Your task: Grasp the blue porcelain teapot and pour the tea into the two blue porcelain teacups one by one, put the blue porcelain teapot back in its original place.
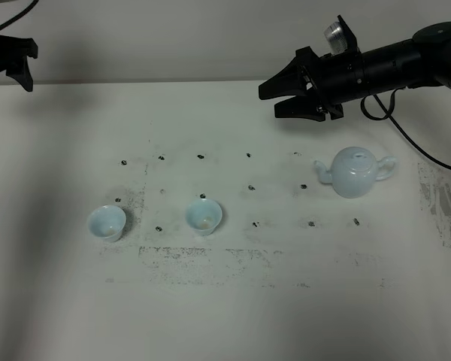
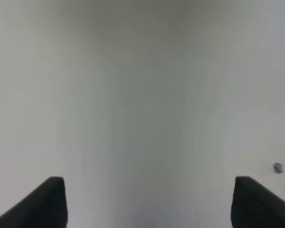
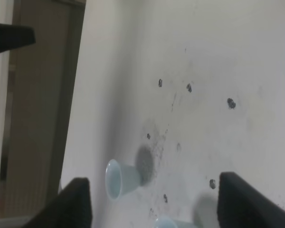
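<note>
- Exterior high view: the blue porcelain teapot [image 1: 355, 173] stands upright on the right part of the white table [image 1: 233, 316]. It is very pale and glossy, round-bellied, with its knobbed lid on, its short spout to the left and its loop handle to the right.
- The left teacup [image 1: 107, 222] and the right teacup [image 1: 204, 216] sit upright on the left half, well apart from the pot. Both are small handleless bowls, pale blue outside and whitish inside.
- The right gripper [image 1: 272, 101] hovers above the table, farther back than the teapot and to its left. Its jaws are spread wide with nothing between them.
- The left gripper [image 1: 19, 64] hangs at the far left corner (only partly in the picture).
- Small dark marks [image 1: 202, 156] dot the table in rows.
- Left wrist view: the left gripper [image 2: 149, 190] has its two black fingertips far apart, gaping over bare, blurred table and gripping nothing.
- Right wrist view: the right gripper [image 3: 154, 190] is spread wide and empty. Beyond its tips sit the left teacup [image 3: 121, 179] and the rim of the right teacup [image 3: 168, 222] (cut off by the edge).
</note>
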